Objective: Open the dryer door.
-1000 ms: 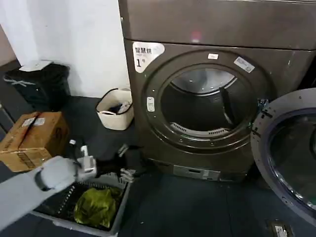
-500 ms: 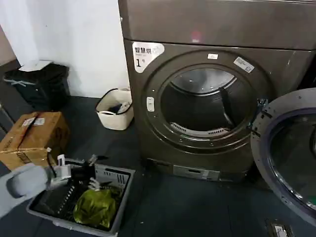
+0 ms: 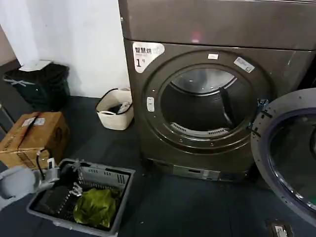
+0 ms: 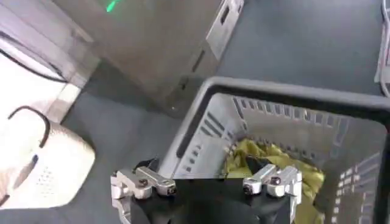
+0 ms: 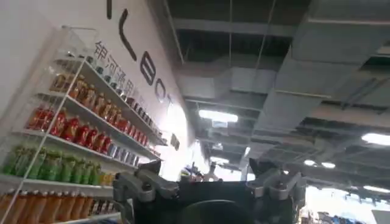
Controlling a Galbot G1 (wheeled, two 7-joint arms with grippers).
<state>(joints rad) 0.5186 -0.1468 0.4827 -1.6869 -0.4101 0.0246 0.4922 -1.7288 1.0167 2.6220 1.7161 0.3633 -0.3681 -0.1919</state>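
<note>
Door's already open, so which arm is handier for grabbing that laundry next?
Probably left: the left gripper hovers, jaws open, over the grey basket holding the yellow-green cloth, while the right gripper points toward the ceiling.

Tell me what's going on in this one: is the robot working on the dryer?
The dryer door already hangs wide open to the right of the dryer, leaving the drum opening exposed. Nothing is touching it. The left tool is open and empty, down low over the grey laundry basket holding a yellow-green cloth, in front and to the left of the machine. The right tool points up at a ceiling, also empty.
</note>
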